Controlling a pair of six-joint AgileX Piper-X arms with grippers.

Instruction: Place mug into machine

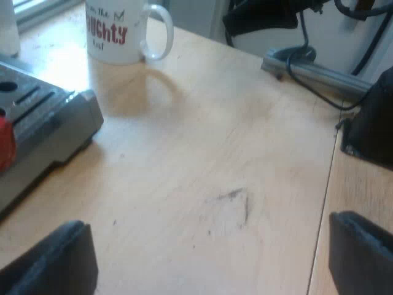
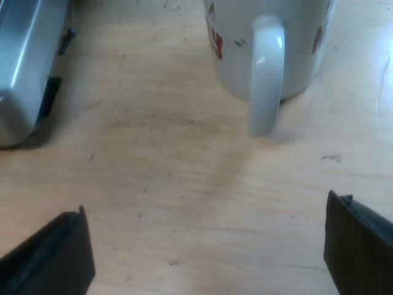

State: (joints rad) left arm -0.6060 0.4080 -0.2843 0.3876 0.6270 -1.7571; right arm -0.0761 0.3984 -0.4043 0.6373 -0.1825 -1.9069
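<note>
Above the counter (image 2: 153, 172), right fingers (image 2: 49, 258) gape wide and empty before the mug (image 2: 270, 55); left fingers (image 1: 55, 264) likewise.

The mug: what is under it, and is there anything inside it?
The mug stands upright on the wooden table, with its base flat on the wood. What is inside cannot be told, because its own white wall hides it.

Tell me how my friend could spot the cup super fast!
Start at the pale wooden table and find the grey metal machine standing on it. A little way from the machine, the mug stands upright on the bare wood. It is white with red lettering and a looped handle, unlike the grey machine.
</note>
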